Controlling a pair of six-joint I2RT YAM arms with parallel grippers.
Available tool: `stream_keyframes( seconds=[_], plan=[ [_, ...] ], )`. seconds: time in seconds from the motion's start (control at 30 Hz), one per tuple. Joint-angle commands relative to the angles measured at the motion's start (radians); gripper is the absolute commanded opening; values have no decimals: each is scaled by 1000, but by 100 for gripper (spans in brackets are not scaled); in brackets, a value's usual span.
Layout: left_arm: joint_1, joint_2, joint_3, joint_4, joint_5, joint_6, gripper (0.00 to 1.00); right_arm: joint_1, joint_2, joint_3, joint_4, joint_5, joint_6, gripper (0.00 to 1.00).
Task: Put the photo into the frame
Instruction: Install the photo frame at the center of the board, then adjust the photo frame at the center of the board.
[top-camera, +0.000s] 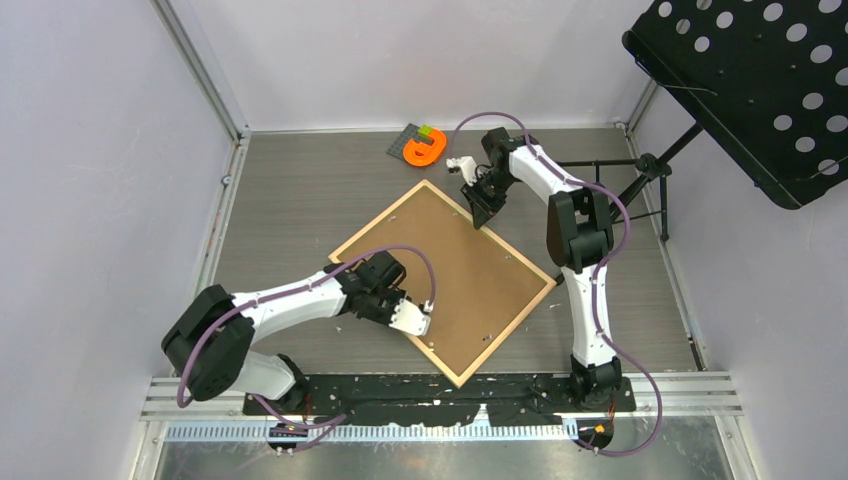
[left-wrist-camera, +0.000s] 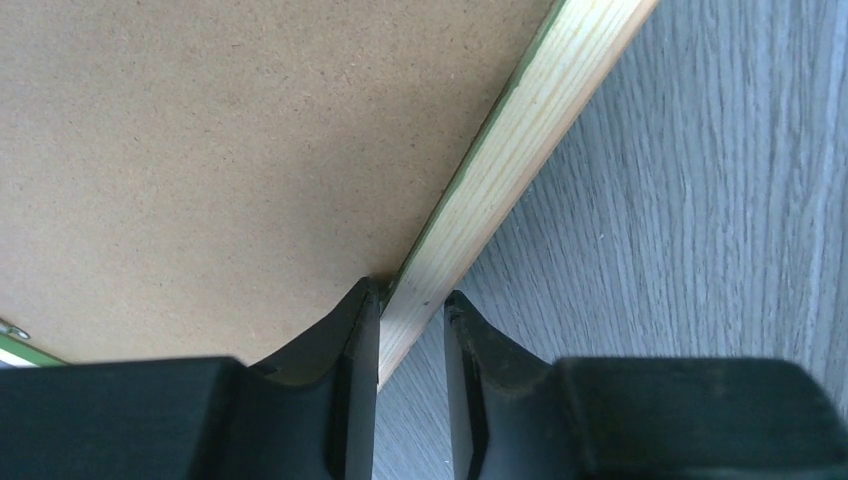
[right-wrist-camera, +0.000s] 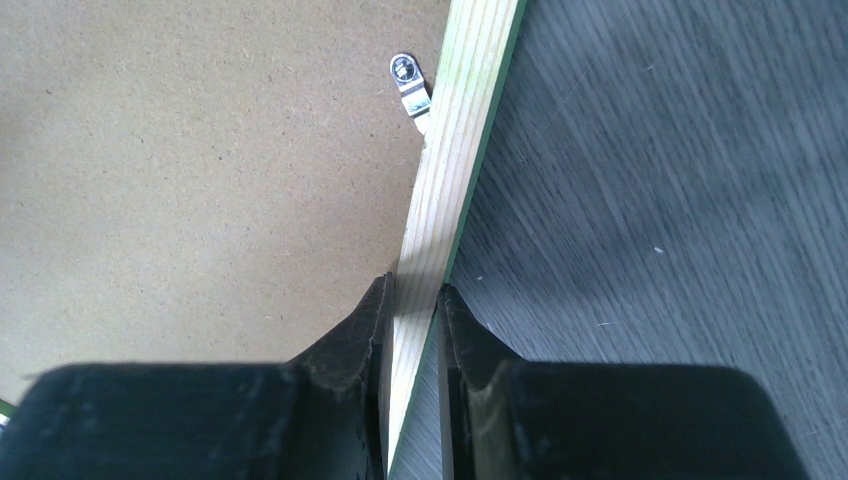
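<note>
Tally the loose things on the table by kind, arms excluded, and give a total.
frame: 1
orange piece: 1
grey-and-green piece: 1
Total: 3

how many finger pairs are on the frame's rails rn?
2. The left fingers straddle the frame on its near-left rail; the right fingers pinch its far-right rail. Neither pair is hidden.

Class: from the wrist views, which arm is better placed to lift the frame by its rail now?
Likely right. The right gripper pinches the frame rail on both sides; the left gripper straddles its rail with a gap beside one finger.
</note>
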Motion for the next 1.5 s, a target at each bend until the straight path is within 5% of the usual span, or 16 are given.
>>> stream_keyframes(
  seconds=[0.0, 0.13, 0.23, 0.57, 1.0, 1.47],
  plan=[
    [-5, -10, -22, -10, -9, 7, 24, 6, -31, -16, 44, 14, -22, 6],
    [-5, -21, -15, -18, -20, -14, 19, 6, -32, -26, 49, 13, -22, 6],
    [-5, -32, 16, -34, -28, -56, 24, 6, -38, -36, 55, 13, -23, 6],
    [130, -90, 137, -43, -7, -203, 96, 8, -67, -74, 86, 29, -35, 6],
    [578, 154, 500, -116, 156, -725, 100, 89, -29, 18, 63, 165, -161, 6],
    [630, 418, 694, -179, 62, -969, 98, 161, 79, 249, -45, 137, -343, 6]
  ],
)
